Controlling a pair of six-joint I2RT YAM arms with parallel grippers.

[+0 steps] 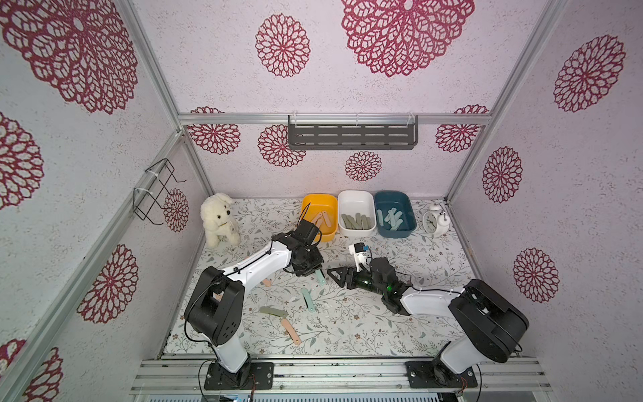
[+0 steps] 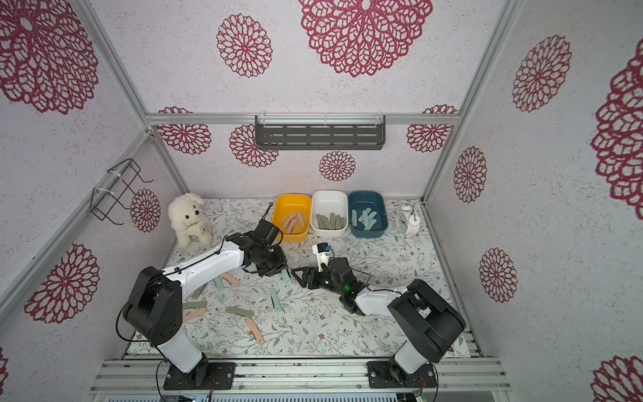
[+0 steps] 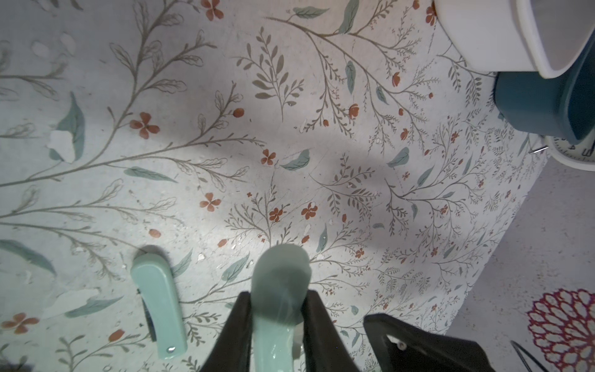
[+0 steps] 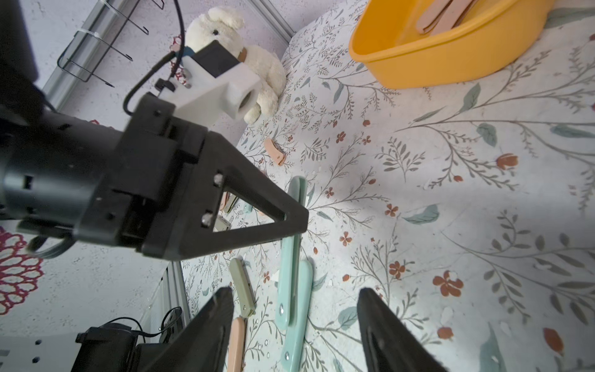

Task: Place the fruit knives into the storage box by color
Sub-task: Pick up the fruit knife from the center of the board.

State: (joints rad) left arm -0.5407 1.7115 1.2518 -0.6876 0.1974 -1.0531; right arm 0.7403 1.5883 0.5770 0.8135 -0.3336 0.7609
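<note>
Already the yellow tub (image 1: pixel 315 202), white tub (image 1: pixel 355 197) and teal tub (image 1: pixel 392 199) are partly stocked by color; several loose knives (image 1: pixel 273 311) are left. A mint knife (image 3: pixel 280 273) is pinched by the left gripper (image 3: pixel 278 294); the right gripper (image 4: pixel 294 291) is spread, empty.

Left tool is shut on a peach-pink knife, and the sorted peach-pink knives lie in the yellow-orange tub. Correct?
Not quite. The left tool is shut on a mint-teal knife, not a peach-pink one; the left wrist view shows it pinched between the fingers. The rest holds: peach-pink knives lie in the yellow-orange tub, as both top views show.
</note>
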